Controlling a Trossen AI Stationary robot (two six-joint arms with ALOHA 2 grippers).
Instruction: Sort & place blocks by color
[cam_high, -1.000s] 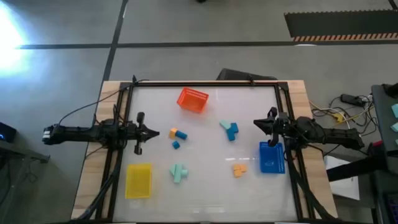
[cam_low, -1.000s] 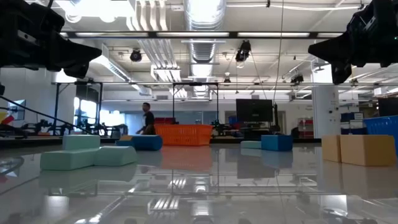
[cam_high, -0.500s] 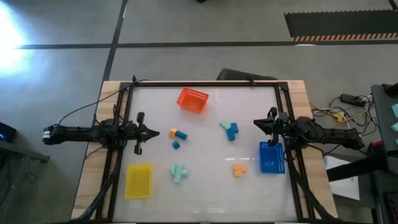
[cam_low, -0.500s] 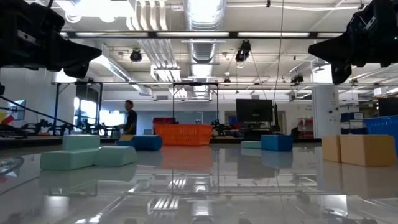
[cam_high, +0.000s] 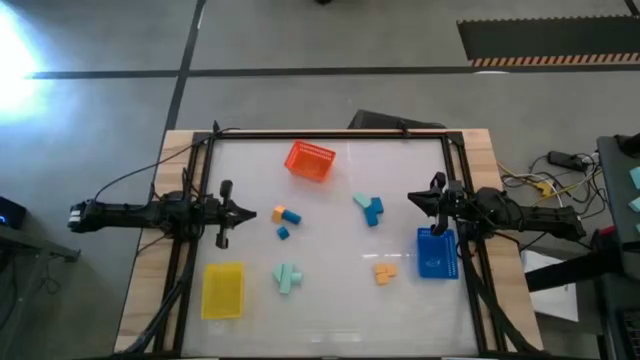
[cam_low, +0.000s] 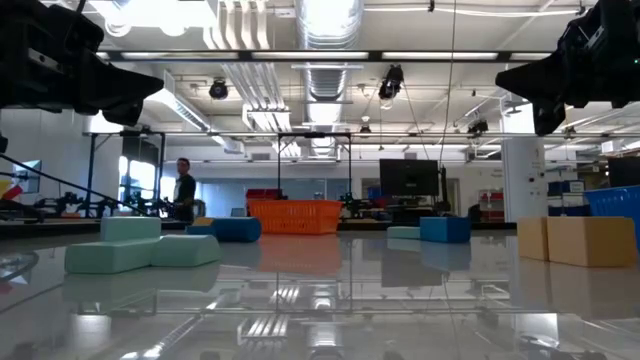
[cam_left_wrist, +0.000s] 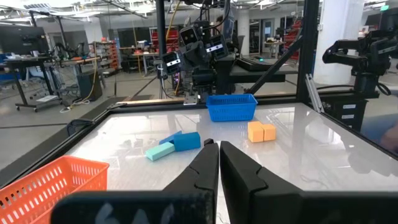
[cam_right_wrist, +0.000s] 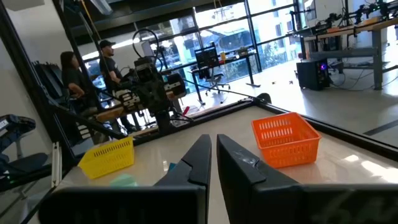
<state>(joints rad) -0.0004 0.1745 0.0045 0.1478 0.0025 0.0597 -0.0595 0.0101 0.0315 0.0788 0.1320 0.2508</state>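
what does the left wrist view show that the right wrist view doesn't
Only the left wrist view shows the blue tray, two orange blocks and a blue and mint block pair, with the right arm beyond. Only the right wrist view shows the yellow tray, two people behind the table and the left arm. Both show the orange tray and their own shut pincer: left pincer, right pincer, each above the table, holding nothing.
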